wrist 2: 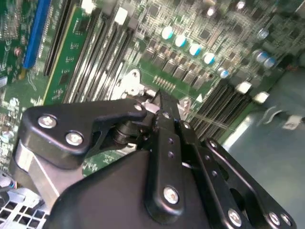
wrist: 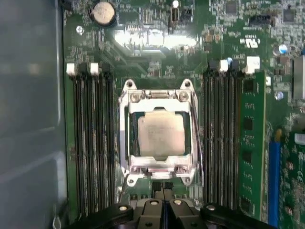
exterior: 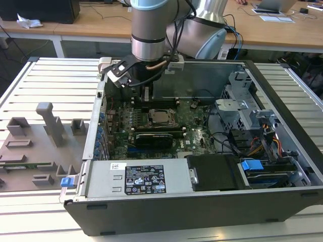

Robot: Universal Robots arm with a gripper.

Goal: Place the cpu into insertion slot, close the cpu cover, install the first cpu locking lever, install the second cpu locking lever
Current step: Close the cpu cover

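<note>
**Slatted metal counter (exterior: 50,75) carrying an opened computer case (exterior: 202,209): socket entry**

Surface: pale grey ribbed metal slats are running across the counter. Blocky matte grey plastic fixtures (exterior: 50,123) are standing at the exterior view's left.

Case: dark sheet-steel walls are lying open on one side. They are framing a green motherboard (exterior: 197,126) and a boxy, labelled power supply (exterior: 136,179).

Arm (exterior: 149,30): a glossy silver and pale blue cylinder is reaching down into the case.

Pincer (wrist: 162,187): black, bolted linkages are showing in both wrist views (wrist 2: 159,102). Its fingers are meeting tip to tip and gripping nothing. It is hanging over the board, just beside the socket's edge.

Cpu (wrist: 161,133): a flat square chip with a dull silvery-grey top is sitting level inside the insertion slot (wrist: 133,136). A narrow dark recess is showing around it.

Cpu cover (wrist: 162,98): a bright, thin stamped-metal frame is lying flat around the chip, its square window exposing the metal top.

Surroundings: long black ribbed memory slots (wrist: 93,143) are flanking the socket on both sides. A green memory module (wrist: 248,143) is filling the outer slot on one side. A round silver coin battery (wrist: 104,12) is sitting near the board's edge.
</note>
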